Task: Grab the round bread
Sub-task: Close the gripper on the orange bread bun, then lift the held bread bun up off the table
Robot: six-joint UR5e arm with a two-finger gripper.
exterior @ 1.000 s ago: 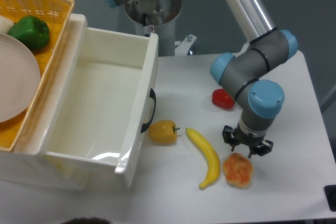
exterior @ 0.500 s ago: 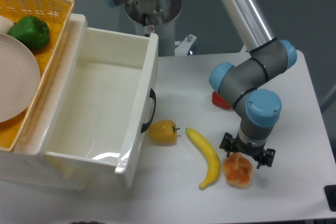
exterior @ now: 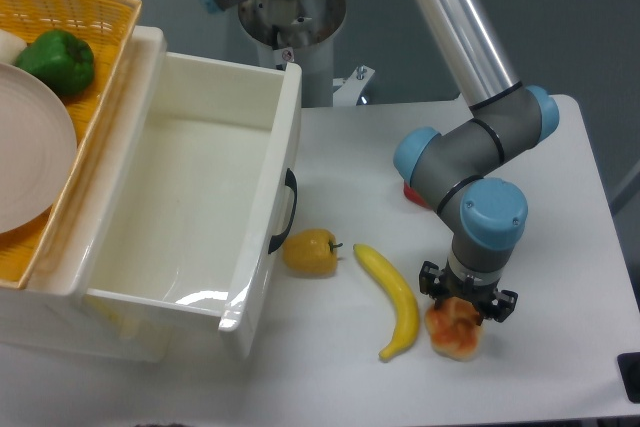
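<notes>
1. The end effector [exterior: 467, 302] pointed straight down over the bread [exterior: 454, 327], near the front right of the white desk [exterior: 560, 247].
2. The bread, an orange-tan lumpy bun, lay directly beneath the end effector, its upper part hidden by the wrist and fingers.
3. Two dark fingers showed on either side of the bun's top, spread about as wide as the bun. Whether they touched it could not be told, and nothing appeared to be gripped or lifted.
4. A banana [exterior: 393, 299] lay just to the camera-left of the end effector, close beside the bread. Further that way sat a yellow pepper [exterior: 310, 251].
5. A red pepper [exterior: 413, 192] lay behind the end effector, mostly hidden by the arm.
6. Well off to the camera-left stood a white drawer [exterior: 190, 217], open, and beyond it a basket [exterior: 95, 22] holding a plate [exterior: 30, 157] and a green pepper [exterior: 58, 59].
7. The step in hand seemed to be the final descent around the bread.
8. The next move would likely call for closing the fingers on the bun, then lifting straight up, without nudging the banana.
</notes>
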